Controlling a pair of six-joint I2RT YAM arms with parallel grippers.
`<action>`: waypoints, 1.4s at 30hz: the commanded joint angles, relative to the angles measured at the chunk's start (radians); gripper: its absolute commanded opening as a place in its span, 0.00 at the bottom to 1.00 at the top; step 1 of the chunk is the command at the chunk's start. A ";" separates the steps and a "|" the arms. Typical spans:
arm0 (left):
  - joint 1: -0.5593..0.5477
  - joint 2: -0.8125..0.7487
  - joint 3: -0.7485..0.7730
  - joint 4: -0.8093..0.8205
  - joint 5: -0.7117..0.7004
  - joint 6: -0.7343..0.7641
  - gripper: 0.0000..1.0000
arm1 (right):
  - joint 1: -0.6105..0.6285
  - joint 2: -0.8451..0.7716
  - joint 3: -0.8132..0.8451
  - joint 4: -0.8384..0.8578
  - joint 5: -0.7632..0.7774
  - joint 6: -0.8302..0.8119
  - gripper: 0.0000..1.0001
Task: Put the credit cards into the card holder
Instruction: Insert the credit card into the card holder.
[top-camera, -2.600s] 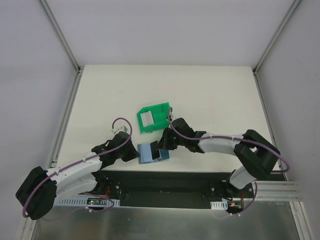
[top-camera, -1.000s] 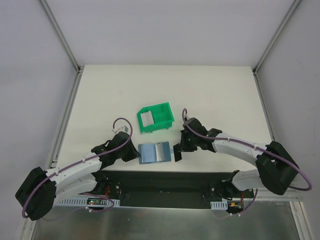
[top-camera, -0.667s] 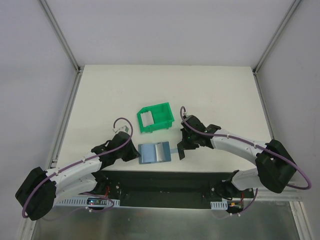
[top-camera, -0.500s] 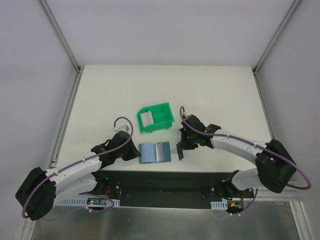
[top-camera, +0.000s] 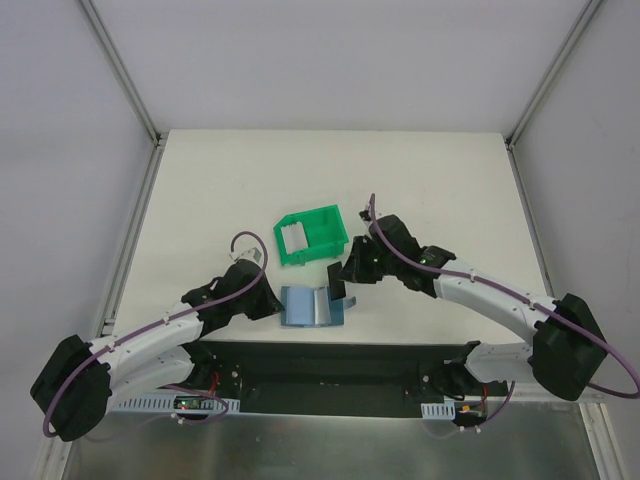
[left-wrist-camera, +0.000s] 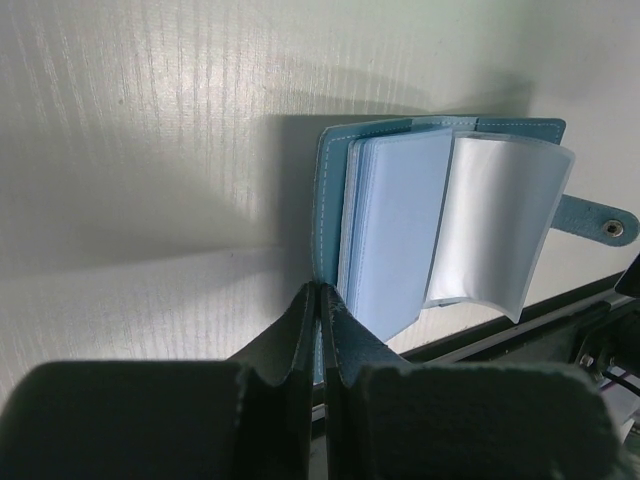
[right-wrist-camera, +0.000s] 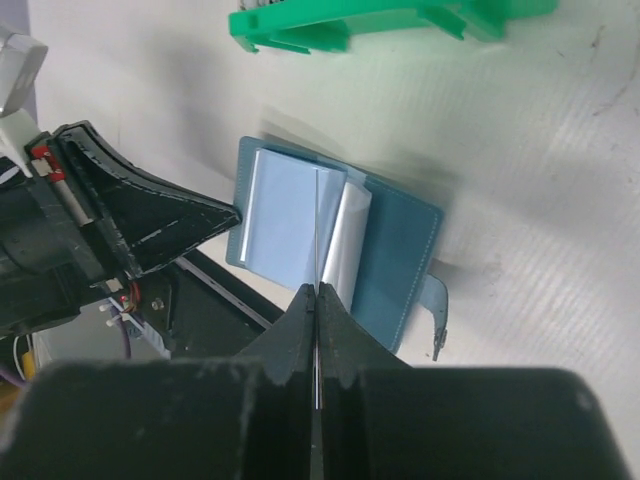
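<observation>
A white worktop (top-camera: 220, 190) fills the overhead view, with grey walls (top-camera: 60, 150) on three sides. Two arms reach in from the bottom edge. A green bin (top-camera: 312, 255) sits at the centre. Just below it lies the teal holder (top-camera: 303, 308), open near the worktop's bottom edge.

The left hand (top-camera: 272, 302) is closed on the holder's left cover edge. In its own wrist view the hand (left-wrist-camera: 318, 290) pinches that edge at the bottom centre, its fingers cut off by the frame.

The right hand (top-camera: 340, 283) is above and to the right of the holder, and the dark card it holds hides part of the holder from overhead. Its wrist view shows the hand (right-wrist-camera: 316, 290) closed tight. A thin pale line (right-wrist-camera: 316, 225) runs up from between its fingers. This is the card seen edge-on.

Clear sleeves (left-wrist-camera: 490, 220) stand up from the holder. Its strap (left-wrist-camera: 600, 222) with a snap pokes out at the right.

Half a second earlier the right hand hung right of the holder. It has since swung up and left, closer to the bin. The left hand has kept its grip.
</observation>
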 joint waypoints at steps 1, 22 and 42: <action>-0.004 -0.019 0.025 -0.003 0.004 0.012 0.00 | 0.027 0.004 0.046 0.080 -0.043 0.041 0.00; -0.004 -0.013 -0.037 0.009 -0.035 -0.041 0.00 | 0.118 0.237 -0.115 0.403 -0.024 0.137 0.00; -0.004 0.006 -0.096 0.078 -0.029 -0.107 0.00 | 0.069 0.288 -0.213 0.528 -0.112 0.263 0.00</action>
